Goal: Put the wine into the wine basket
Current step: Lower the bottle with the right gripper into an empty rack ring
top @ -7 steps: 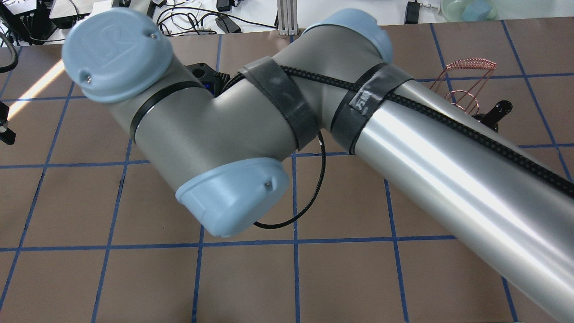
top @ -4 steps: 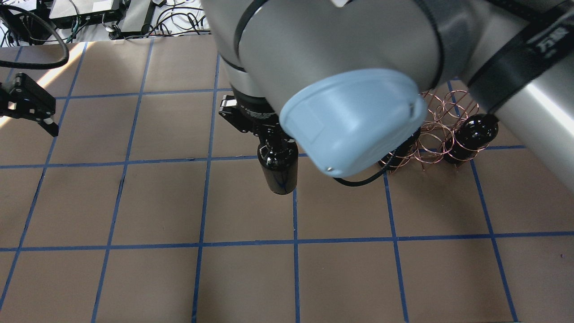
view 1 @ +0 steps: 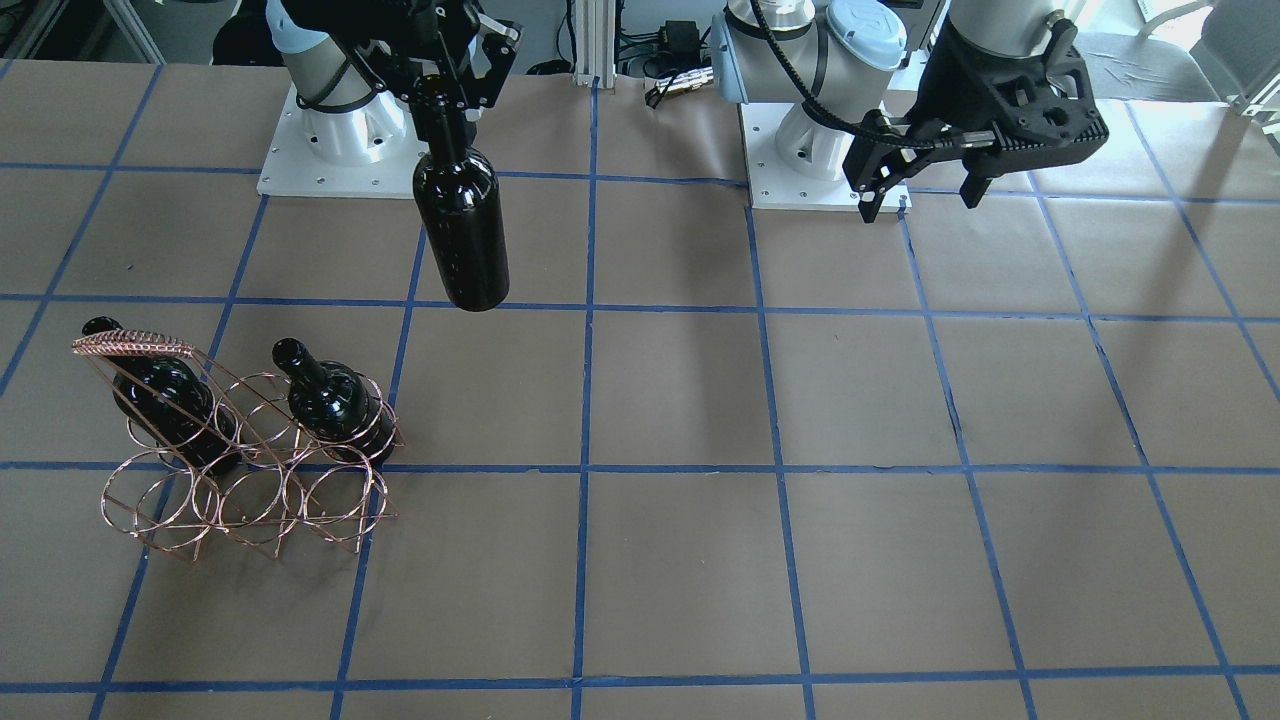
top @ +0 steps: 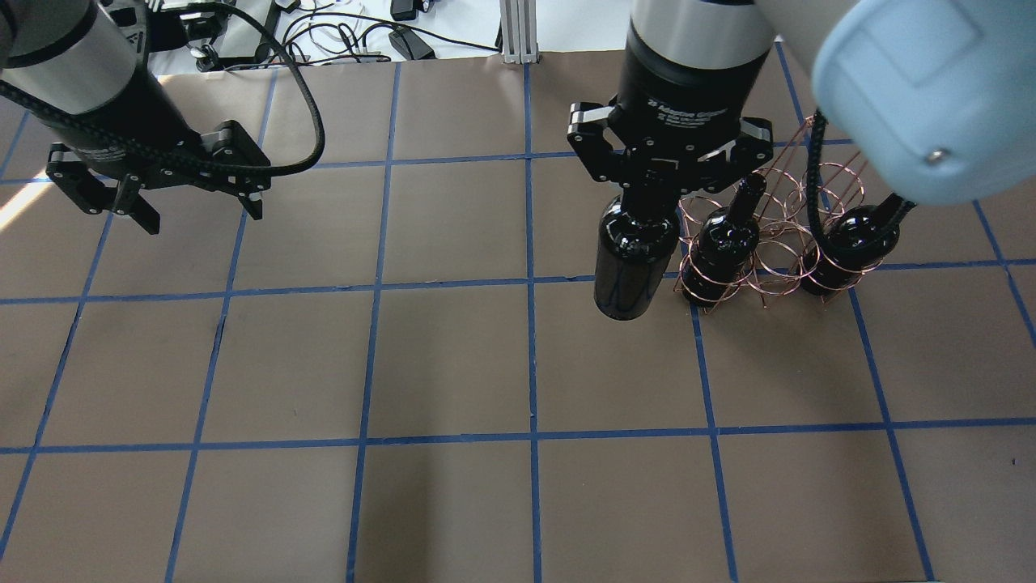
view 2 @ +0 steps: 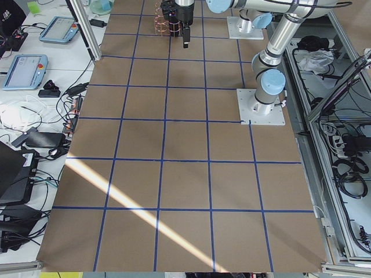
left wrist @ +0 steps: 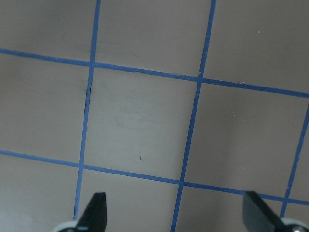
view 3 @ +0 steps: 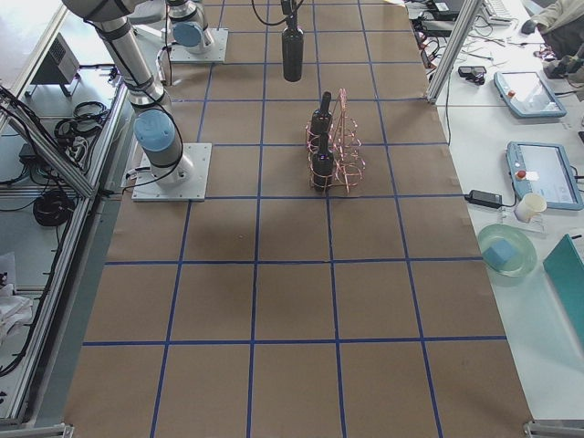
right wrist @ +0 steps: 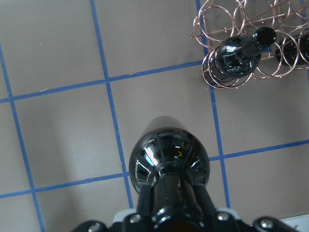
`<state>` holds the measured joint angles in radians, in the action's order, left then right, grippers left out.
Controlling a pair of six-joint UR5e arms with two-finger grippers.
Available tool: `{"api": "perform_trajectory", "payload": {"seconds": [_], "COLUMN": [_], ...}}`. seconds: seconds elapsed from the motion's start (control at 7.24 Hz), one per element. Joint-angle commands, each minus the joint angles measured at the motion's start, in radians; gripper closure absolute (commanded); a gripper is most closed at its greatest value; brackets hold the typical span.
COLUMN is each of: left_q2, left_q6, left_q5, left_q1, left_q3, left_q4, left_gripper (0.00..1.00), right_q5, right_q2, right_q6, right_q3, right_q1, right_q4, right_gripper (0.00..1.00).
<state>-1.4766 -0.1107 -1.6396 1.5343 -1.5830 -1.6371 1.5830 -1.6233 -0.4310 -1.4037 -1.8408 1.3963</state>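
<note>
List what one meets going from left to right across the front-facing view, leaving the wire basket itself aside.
left bottle → middle bottle → held bottle → left end effector

Right gripper collar: white print on the black band just above the right gripper point(top: 647, 180), the one clamped on the neck of the wine point(top: 633, 259). In the overhead view it reads "Adaptive Gripper", with a small logo mark ahead of the words (fine print, last letters soft).
Left gripper collar: white print of the same style on the black housing above the left gripper point(top: 204, 220). Only "Adaptive G…" can be made out; the rest cannot be read.
Pendant screens: two tablets point(view 3: 525, 92) point(view 3: 546, 173) on the side bench in the right exterior view show coloured panels, with writing too small to read.
</note>
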Motion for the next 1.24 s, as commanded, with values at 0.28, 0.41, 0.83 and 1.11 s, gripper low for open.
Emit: {"api": "perform_trajectory", "payload": {"seconds": [0.28,0.41,0.83,1.11], "left_q2": [-0.028,-0.031,-0.031,-0.028], "left_q6": [0.028,0.028,0.074,0.077], "left_q5": [0.073,0.070,0.066,0.060], "left_q1": [0.020,0.018,0.018,0.021], "left_q3": [0.015,0.027,0.064,0.066], "left_q4": [0.097,0.103,0.095,0.092], "left_gripper": [0.00,0.00,0.00,0.00], "right_q5": [-0.006,0.000,-0.011,0.005], "right_q2": [-0.055,-0.055,-0.053,-0.044], "right_q6": [0.196,0.236,0.420,0.512], "right_q3": [-0.008,-0.008,-0.009,-0.064], "right_q1": [0.150,0.173,0.381,0.435], "right_q4": [-0.059,-0.054,-0.063,0.005], "right_gripper": [0.89,0.89,0.89,0.89]}}
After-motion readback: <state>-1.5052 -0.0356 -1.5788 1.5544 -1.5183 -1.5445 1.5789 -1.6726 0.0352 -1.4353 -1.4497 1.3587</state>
